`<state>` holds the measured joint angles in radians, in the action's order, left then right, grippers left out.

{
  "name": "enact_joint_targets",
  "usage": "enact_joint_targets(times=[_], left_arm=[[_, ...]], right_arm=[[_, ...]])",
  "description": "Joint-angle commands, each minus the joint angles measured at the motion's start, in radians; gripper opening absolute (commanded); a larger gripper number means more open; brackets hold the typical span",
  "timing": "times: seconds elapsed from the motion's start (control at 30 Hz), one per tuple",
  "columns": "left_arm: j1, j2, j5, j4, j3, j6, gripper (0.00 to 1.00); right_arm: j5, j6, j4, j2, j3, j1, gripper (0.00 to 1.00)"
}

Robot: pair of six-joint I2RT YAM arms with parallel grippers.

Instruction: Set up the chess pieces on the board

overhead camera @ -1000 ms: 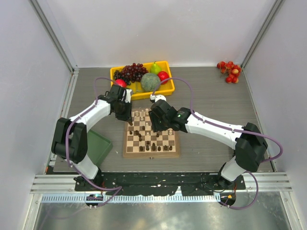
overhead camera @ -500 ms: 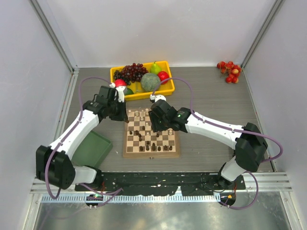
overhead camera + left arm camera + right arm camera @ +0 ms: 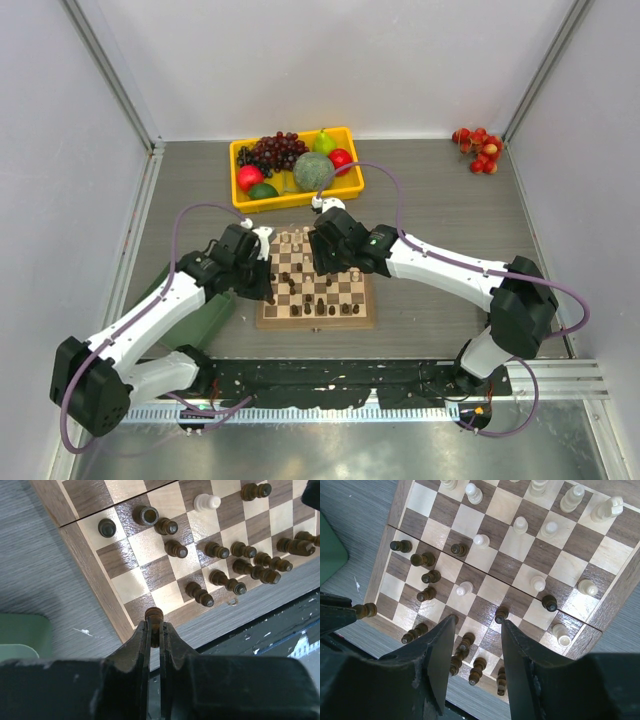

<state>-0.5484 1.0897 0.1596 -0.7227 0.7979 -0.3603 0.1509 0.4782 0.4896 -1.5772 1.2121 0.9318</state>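
Checked tan-and-brown wooden chessboard [image 3: 316, 323], partly set, between both arms.
Black right gripper [image 3: 478, 623] hangs spread, empty, over cream and dark wooden chessmen [image 3: 465, 587]; black left gripper [image 3: 156, 626] pinches a small dark brown pawn [image 3: 154, 614] below its head at the board's rim: light, rigid, topple-prone.

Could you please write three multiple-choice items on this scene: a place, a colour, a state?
1. Yellow tray, relative to the board? A) beyond it B) on it C) nearer
2. Colour of the chess piece in the left claw? A) cream B) dark brown C) red
3. The right claw is? A) shut on a piece B) shut, empty C) open
1 A: the top view shows it past the far rim. 2 B: the left wrist view shows it dark. 3 C: it gapes above the board.
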Motion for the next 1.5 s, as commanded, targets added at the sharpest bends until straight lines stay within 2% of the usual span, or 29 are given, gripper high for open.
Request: enact_joint_targets(times=[0.0, 0.47, 1.0, 1.47], left_arm=[[-0.030, -0.008, -0.052, 0.069, -0.012, -0.074, 0.11], [-0.130, 0.082, -0.094, 0.095, -0.002, -0.109, 0.11], [-0.174, 0.082, -0.106, 0.081, -0.020, -0.128, 0.11], [-0.189, 0.144, -0.130, 0.098, -0.012, -0.140, 0.11]], right_arm=[[-0.004, 0.017, -0.037, 0.029, -0.002, -0.004, 0.48], [0.019, 0.023, -0.037, 0.043, -0.022, -0.007, 0.48], [0.018, 0.027, -0.037, 0.037, -0.026, -0.004, 0.48], [0.018, 0.030, -0.037, 0.040, -0.031, -0.005, 0.48]])
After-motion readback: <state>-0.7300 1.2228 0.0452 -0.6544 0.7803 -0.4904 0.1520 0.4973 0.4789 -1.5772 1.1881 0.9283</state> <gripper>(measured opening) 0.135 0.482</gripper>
